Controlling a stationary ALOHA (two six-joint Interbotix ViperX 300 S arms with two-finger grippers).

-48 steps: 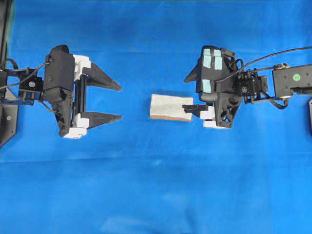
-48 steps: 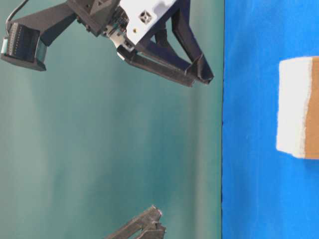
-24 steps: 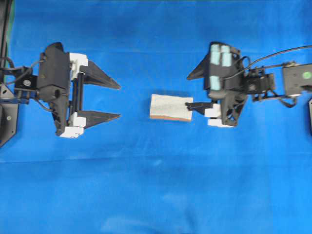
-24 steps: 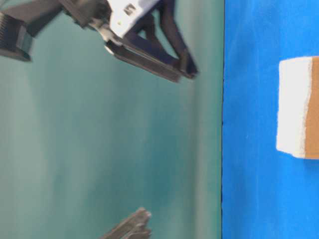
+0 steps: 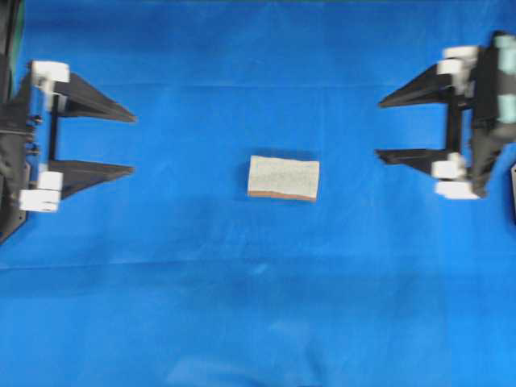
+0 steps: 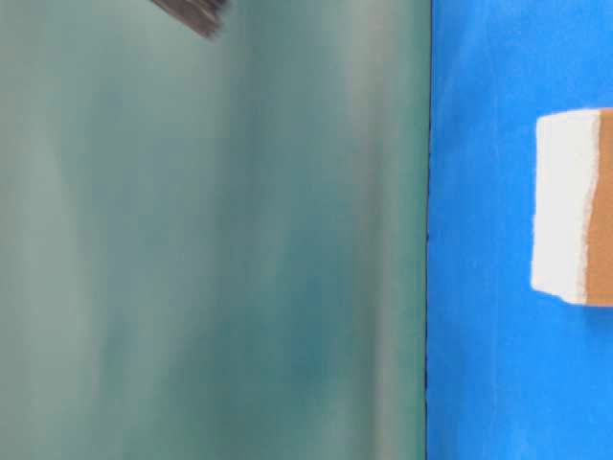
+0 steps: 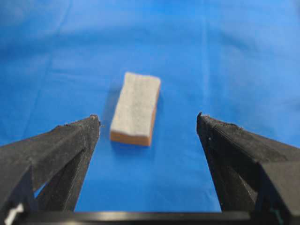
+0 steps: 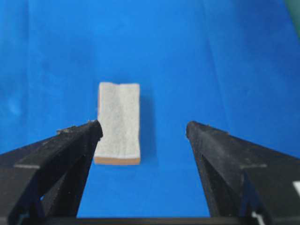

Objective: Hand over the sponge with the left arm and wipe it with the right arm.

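The sponge [image 5: 283, 177] lies flat on the blue cloth mid-table, pale speckled top up, orange-brown layer along its near edge. It also shows in the table-level view as the sponge [image 6: 573, 206], in the left wrist view as the sponge [image 7: 136, 108] and in the right wrist view as the sponge [image 8: 118, 123]. My left gripper [image 5: 134, 144] sits at the far left edge, open and empty, fingers pointing at the sponge from well away. My right gripper [image 5: 378, 128], with teal patches, is at the far right edge, open and empty. In both wrist views the sponge lies ahead of the spread jaws, the left gripper [image 7: 148, 121] and the right gripper [image 8: 143, 126].
A blue cloth [image 5: 258, 306] covers the whole table. In the table-level view a teal-green backdrop [image 6: 211, 249] fills the left side, with a blurred dark arm part [image 6: 194, 12] at the top edge.
Both arms have pulled back from the middle to the table's edges. The right gripper's finger has left the sponge's right end, and the sponge has stayed in place.
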